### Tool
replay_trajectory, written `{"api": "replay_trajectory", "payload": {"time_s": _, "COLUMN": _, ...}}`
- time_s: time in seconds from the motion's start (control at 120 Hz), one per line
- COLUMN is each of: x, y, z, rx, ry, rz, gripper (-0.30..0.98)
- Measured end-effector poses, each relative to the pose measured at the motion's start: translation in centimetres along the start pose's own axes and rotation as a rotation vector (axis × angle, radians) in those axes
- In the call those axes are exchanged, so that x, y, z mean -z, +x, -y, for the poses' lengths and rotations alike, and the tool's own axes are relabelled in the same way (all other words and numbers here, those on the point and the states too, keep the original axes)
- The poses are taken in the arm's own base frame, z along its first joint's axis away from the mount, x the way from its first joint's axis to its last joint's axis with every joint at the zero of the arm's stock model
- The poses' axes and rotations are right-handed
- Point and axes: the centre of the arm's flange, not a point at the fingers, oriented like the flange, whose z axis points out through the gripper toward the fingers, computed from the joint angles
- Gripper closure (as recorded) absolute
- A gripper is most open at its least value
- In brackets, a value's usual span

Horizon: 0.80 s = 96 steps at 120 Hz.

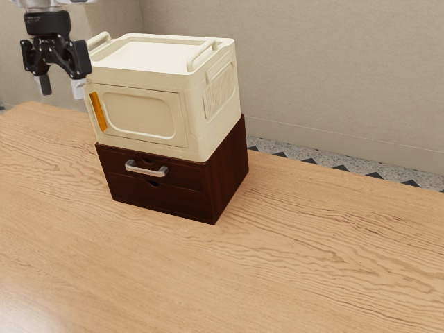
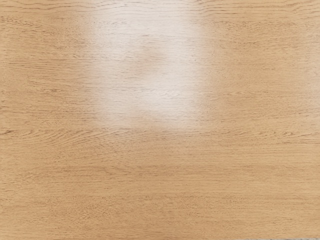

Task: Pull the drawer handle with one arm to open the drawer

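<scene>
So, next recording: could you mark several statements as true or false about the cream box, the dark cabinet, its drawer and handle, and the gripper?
1. The cream box rests on top of the dark cabinet. True.
2. The drawer is pulled far out. False: the drawer is shut, its front flush with the cabinet.
3. The silver handle is on the cabinet's front. True.
4. The gripper is shut on the silver handle. False: the gripper is open, above and away from the handle.
5. An orange strip runs along one end of the cream box's front. True.
</scene>
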Motion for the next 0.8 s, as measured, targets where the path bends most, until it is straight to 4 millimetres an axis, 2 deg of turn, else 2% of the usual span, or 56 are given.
{"api": "replay_trajectory", "payload": {"time_s": 0.142, "x": 1.5, "y": 1.0, "z": 5.7, "rx": 0.092, "ry": -0.007, "rz": -0.159, "gripper": 0.02}}
{"api": "replay_trajectory", "payload": {"time_s": 0.233, "x": 1.8, "y": 1.3, "z": 8.1, "rx": 0.144, "ry": -0.044, "rz": -0.215, "gripper": 0.02}}
{"api": "replay_trajectory", "payload": {"time_s": 0.3, "x": 1.4, "y": 2.0, "z": 9.5, "rx": 0.191, "ry": -0.063, "rz": -0.231, "gripper": 0.02}}
{"api": "replay_trajectory", "payload": {"time_s": 0.342, "x": 0.4, "y": 2.7, "z": 10.3, "rx": 0.224, "ry": -0.079, "rz": -0.222, "gripper": 0.02}}
{"api": "replay_trajectory", "payload": {"time_s": 0.367, "x": -1.3, "y": 2.9, "z": 10.6, "rx": 0.239, "ry": -0.102, "rz": -0.199, "gripper": 0.02}}
{"api": "replay_trajectory", "payload": {"time_s": 0.408, "x": -4.4, "y": 2.0, "z": 10.3, "rx": 0.253, "ry": -0.144, "rz": -0.17, "gripper": 0.02}}
{"api": "replay_trajectory", "payload": {"time_s": 0.483, "x": -10.4, "y": -1.3, "z": 5.7, "rx": 0.204, "ry": -0.201, "rz": -0.14, "gripper": 0.02}}
{"api": "replay_trajectory", "payload": {"time_s": 0.592, "x": -18.7, "y": -4.1, "z": 3.4, "rx": 0.271, "ry": -0.279, "rz": -0.12, "gripper": 0.03}}
{"api": "replay_trajectory", "payload": {"time_s": 0.642, "x": -21.1, "y": -4.9, "z": 2.6, "rx": 0.316, "ry": -0.302, "rz": -0.122, "gripper": 0.03}}
{"api": "replay_trajectory", "payload": {"time_s": 0.717, "x": -23.7, "y": -5.9, "z": 1.7, "rx": 0.394, "ry": -0.336, "rz": -0.135, "gripper": 0.04}}
{"api": "replay_trajectory", "payload": {"time_s": 0.8, "x": -25.4, "y": -5.1, "z": 1.0, "rx": 0.504, "ry": -0.384, "rz": -0.153, "gripper": 0.04}}
